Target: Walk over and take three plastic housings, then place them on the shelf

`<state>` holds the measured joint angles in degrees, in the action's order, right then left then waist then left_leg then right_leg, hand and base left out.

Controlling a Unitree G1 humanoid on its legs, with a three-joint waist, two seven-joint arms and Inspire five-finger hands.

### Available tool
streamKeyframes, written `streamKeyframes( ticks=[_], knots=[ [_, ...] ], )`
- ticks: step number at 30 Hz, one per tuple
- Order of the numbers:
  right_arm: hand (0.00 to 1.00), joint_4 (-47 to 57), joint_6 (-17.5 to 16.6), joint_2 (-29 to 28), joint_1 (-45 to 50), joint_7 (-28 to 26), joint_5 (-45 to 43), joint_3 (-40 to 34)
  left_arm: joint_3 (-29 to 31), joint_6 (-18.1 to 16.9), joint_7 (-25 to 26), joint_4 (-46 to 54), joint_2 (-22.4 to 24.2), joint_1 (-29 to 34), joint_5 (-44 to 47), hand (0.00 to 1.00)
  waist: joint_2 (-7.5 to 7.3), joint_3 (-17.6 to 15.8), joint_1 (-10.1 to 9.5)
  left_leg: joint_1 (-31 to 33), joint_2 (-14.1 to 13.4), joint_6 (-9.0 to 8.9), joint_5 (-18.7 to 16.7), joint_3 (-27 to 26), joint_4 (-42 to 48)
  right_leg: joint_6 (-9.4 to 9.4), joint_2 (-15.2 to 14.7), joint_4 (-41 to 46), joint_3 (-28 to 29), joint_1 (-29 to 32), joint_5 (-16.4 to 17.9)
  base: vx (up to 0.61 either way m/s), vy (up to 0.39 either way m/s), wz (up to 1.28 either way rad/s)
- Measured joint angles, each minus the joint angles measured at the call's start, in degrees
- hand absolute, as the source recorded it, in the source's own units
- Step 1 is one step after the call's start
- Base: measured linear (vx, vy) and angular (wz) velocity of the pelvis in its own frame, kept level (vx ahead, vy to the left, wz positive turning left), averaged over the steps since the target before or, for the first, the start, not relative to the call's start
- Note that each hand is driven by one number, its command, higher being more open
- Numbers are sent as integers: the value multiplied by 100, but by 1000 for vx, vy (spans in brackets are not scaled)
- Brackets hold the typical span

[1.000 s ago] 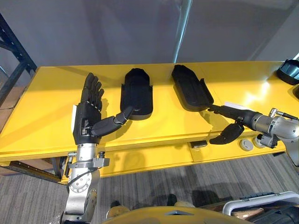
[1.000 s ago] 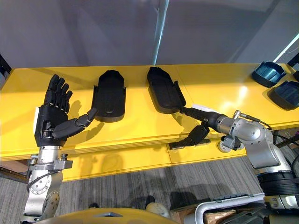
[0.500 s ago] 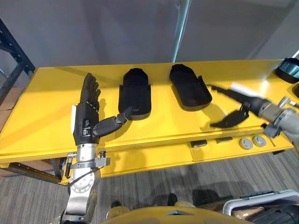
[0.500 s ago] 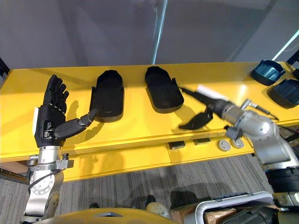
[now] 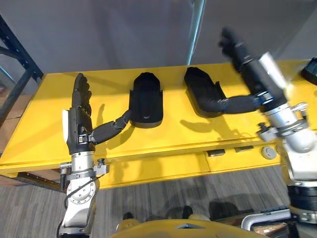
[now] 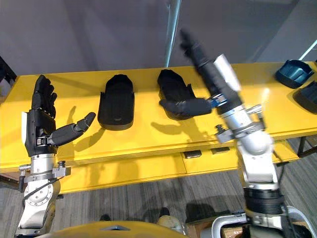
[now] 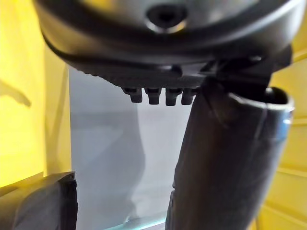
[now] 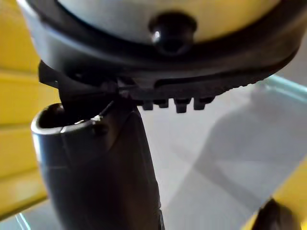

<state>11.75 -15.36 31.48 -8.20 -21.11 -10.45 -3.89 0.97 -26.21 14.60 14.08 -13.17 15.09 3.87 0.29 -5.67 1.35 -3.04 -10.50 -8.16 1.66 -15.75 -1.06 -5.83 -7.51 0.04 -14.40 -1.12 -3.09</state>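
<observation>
Two black plastic housings lie side by side, a little apart, toward the back of the yellow table (image 5: 44, 130). The left housing (image 5: 146, 100) and the right housing (image 5: 199, 88) each lie flat with the hollow side up, and neither is held. The left hand (image 5: 78, 130) stands upright over the table's left part, released, with its fingers straight and its thumb (image 5: 113, 129) spread out toward the near corner of the left housing, just beside it but apart from it. The right hand (image 6: 219, 80) is raised high above the table's right half, also released, fingers pointing up and away. Its thumb (image 6: 190, 106) reaches across the near edge of the right housing; it may be touching the rim, though the head views do not settle that. Two dark teal shells (image 6: 292, 73) sit at the table's far right end, and a dark shelf frame (image 5: 17, 54) stands past the left end.
</observation>
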Motion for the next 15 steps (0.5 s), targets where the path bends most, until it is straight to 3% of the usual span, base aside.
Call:
streamKeyframes(
  ticks=[7, 15],
  knots=[
    [100, -761, -23, -746, 12, 482, 520, 806, -183, 6, 244, 1, 168, -5, -15, 100, 129, -123, -126, 213, 26, 22, 18, 239, 97, 26, -43, 24, -205, 36, 17, -1, -1, 15],
    [100, -761, -248, -786, -5, 966, 1475, 1094, -474, 8, 513, 4, 203, -147, -24, 100, 222, -350, -122, 401, 0, 23, 42, 310, 187, 83, -62, 328, -236, 297, 165, -1, -4, 3]
  ],
)
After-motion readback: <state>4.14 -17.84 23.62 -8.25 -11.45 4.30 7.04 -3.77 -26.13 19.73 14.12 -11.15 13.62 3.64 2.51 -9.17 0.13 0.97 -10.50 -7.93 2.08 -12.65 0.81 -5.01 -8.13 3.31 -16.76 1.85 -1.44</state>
